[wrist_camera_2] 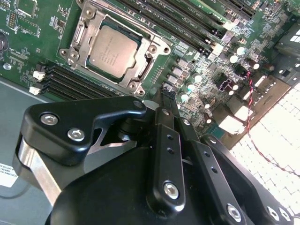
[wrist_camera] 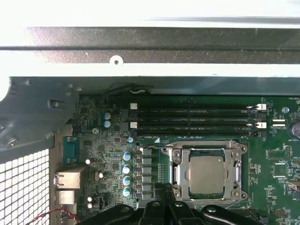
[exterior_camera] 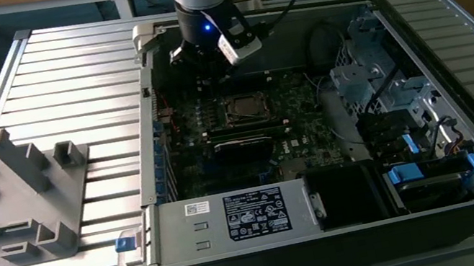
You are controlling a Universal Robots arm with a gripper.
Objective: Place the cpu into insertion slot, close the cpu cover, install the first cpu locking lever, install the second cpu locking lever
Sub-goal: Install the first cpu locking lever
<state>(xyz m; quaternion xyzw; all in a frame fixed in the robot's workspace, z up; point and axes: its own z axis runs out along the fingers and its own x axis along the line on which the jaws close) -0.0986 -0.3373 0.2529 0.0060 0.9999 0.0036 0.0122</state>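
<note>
Open case [exterior_camera: 148, 156] lies flat on the slatted table [exterior_camera: 60, 69]. It holds the board [exterior_camera: 217, 133], a power supply [exterior_camera: 232, 218] at the near wall, and drive cages [exterior_camera: 373, 72] on the exterior view's right. The cpu [wrist_camera_2: 112, 49] sits in the socket with the cover [wrist_camera_2: 78, 37] lying flat around it; the levers look latched, though that is not clear. The gripper [wrist_camera_2: 164, 96] hangs just above the board beside a socket corner, fingers pressed together, holding nothing.

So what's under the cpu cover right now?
The cpu sits there, grey top showing through the cpu cover window; its edges and the socket beneath are hidden.
</note>
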